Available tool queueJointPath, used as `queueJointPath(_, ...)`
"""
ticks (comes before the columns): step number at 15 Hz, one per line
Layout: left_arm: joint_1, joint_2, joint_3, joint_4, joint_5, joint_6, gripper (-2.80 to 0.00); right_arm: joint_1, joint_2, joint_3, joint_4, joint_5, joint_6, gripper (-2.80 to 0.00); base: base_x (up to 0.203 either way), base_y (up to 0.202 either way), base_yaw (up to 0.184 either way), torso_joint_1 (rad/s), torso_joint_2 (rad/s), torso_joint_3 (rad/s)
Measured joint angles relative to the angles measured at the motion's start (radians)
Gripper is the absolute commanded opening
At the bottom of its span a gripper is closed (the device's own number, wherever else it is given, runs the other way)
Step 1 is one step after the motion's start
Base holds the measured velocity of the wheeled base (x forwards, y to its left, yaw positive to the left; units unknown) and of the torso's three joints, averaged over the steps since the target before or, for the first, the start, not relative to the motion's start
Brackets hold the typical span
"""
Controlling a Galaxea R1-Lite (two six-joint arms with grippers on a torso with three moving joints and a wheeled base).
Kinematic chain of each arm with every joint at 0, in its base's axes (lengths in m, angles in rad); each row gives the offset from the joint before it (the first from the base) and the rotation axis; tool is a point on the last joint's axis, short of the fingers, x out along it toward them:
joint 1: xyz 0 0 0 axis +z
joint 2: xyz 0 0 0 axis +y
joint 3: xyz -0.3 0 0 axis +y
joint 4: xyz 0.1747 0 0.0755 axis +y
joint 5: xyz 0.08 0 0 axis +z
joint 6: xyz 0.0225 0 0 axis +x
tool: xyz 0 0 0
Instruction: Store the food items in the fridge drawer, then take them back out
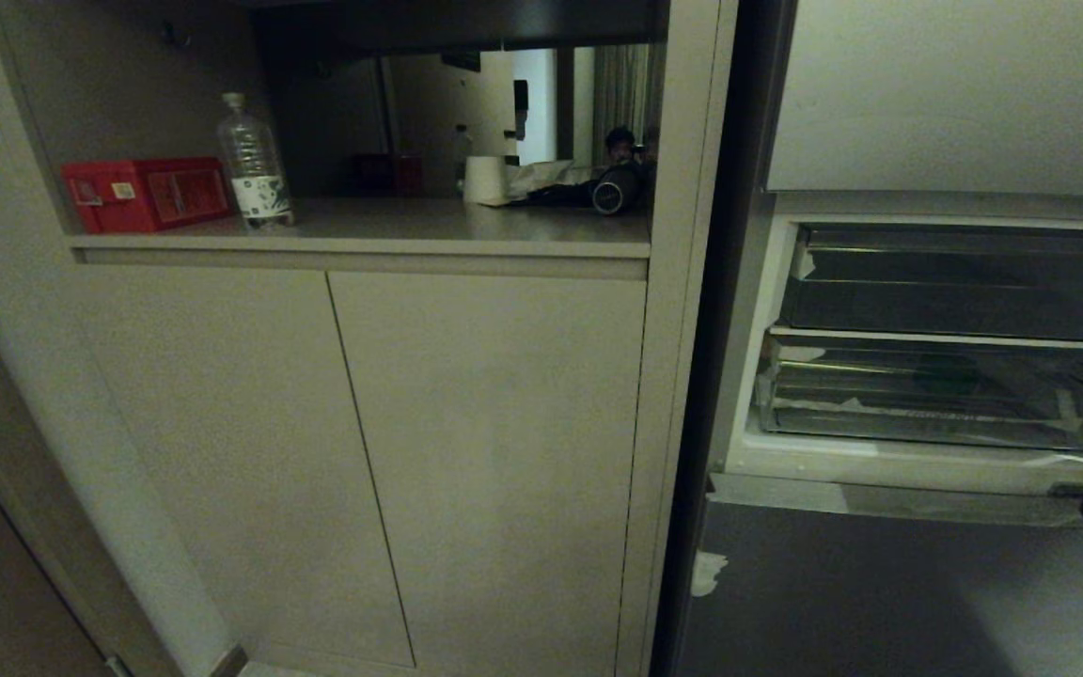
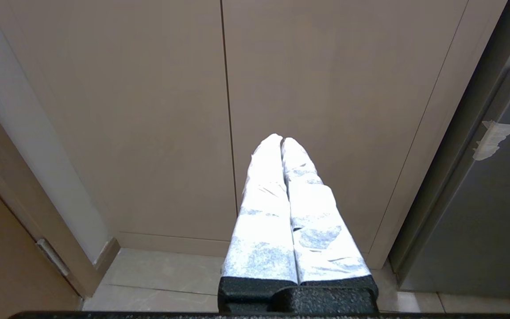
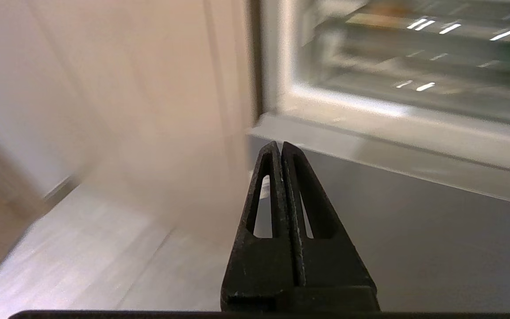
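- At the fridge's right, the clear plastic fridge drawer (image 1: 936, 390) sits shut, something green inside.
- Black right gripper (image 3: 280, 148): clenched, empty, before the lowest grey panel (image 3: 414, 230).
- White-wrapped left gripper (image 2: 281, 141): clenched, facing beige cabinet doors (image 2: 171, 110).

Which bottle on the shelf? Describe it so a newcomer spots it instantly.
Start at the beige cabinet left of the fridge; above its doors runs an open shelf. Near the shelf's left end stands a clear plastic bottle, upright, right beside a red box. It is the only tall see-through item there, with a pale cap and a printed label low down.
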Motion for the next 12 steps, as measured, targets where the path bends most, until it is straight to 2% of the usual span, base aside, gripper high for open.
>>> queueJointPath(2,0.0,0.0,0.0,0.0,0.0,0.0,-2.8,0.04,0.21,-0.032,-0.109,0.022,0.022,-2.8,0.0,0.0,0.0,0.0,0.0,0.0)
queueJointPath(4,0.0,0.0,0.0,0.0,0.0,0.0,-2.8,0.092,0.401,-0.052,-0.238,0.002,0.048,-2.8,0.0,0.0,0.0,0.0,0.0,0.0)
queueJointPath(7,0.0,0.0,0.0,0.0,0.0,0.0,-2.8,0.181,0.623,-0.076,-0.452,-0.118,0.072,-2.8,0.0,0.0,0.0,0.0,0.0,0.0)
queueJointPath(8,0.0,0.0,0.0,0.0,0.0,0.0,-2.8,0.204,0.676,-0.083,-0.517,-0.17,0.074,0.0,0.0,0.0,0.0,0.0,0.0,0.0)
queueJointPath(12,0.0,0.0,0.0,0.0,0.0,0.0,-2.8,0.222,0.806,-0.106,-0.702,-0.347,0.07,0.0,0.0,0.0,0.0,0.0,0.0,0.0)
